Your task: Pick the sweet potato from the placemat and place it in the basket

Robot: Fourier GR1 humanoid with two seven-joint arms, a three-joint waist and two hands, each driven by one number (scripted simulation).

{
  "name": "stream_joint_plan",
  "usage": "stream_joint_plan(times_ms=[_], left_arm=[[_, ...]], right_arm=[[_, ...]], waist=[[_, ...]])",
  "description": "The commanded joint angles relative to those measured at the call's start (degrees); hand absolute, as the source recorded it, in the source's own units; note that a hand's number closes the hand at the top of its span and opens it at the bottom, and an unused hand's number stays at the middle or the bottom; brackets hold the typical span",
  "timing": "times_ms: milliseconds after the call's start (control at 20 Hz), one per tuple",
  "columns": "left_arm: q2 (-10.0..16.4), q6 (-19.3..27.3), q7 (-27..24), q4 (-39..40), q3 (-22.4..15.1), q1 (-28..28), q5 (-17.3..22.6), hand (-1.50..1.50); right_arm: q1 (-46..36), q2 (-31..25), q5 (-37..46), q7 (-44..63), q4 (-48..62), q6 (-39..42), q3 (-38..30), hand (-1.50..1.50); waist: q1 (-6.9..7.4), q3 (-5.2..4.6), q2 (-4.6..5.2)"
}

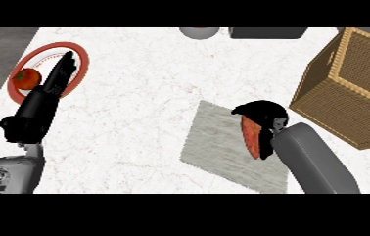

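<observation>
An orange-red sweet potato (251,136) shows above the grey placemat (217,144), and my right hand (264,117) is curled round it, hiding most of it. Whether the potato still touches the mat cannot be told. The wicker basket (329,90) stands at the right edge, just right of that hand. My left hand (54,81) rests open at the left, fingers straight, over a plate.
A red-rimmed white plate (80,59) with a tomato (27,78) sits at the far left under my left hand. A grey bowl (198,32) and a dark flat object (267,32) lie at the counter's back edge.
</observation>
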Motion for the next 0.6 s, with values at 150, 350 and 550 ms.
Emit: stream_joint_plan(times_ms=[150,350,550], left_arm=[[0.05,-2.05,-4.92,7.63,2.46,-1.71,-0.7,0.0],[-0.47,-1.78,0.32,0.82,2.77,-1.62,-0.14,0.0],[-1.43,-0.33,-0.64,3.55,1.63,-2.3,-2.38,0.0]], right_arm=[[-0.98,0.23,1.61,-5.58,3.83,-0.52,-2.13,1.5],[0.58,2.25,5.83,-7.19,5.07,-5.54,0.52,1.5],[3.95,-6.93,6.51,-12.15,6.54,-11.97,-3.84,1.5]], waist=[[-0.2,0.04,0.22],[0.06,0.06,0.14],[-1.05,0.07,0.25]])
